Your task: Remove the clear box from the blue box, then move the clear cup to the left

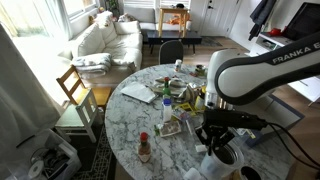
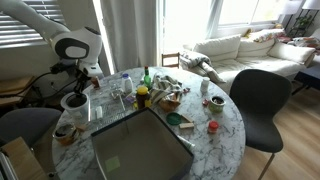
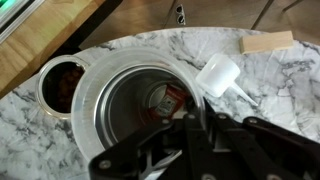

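Note:
The clear cup (image 3: pixel 120 62) fills the wrist view from above, with a pale round rim, a dark inside and a red label showing through its bottom. My gripper (image 3: pixel 190 120) comes in from the bottom edge and is shut on the cup's right-hand wall, one finger inside and one outside. In an exterior view the gripper (image 2: pixel 76 92) hangs over the cup (image 2: pixel 74 102) near the table's edge, just beyond a corner of the big blue box (image 2: pixel 150 125). I cannot pick out the clear box in any view.
A small bowl of red-brown bits (image 3: pixel 62 85) touches the cup's left side. A white scoop (image 3: pixel 220 75) and a wooden block (image 3: pixel 268 42) lie to its right. Jars, bottles and lids (image 2: pixel 150 95) crowd the table's middle. A black chair (image 2: pixel 262 100) stands beside the table.

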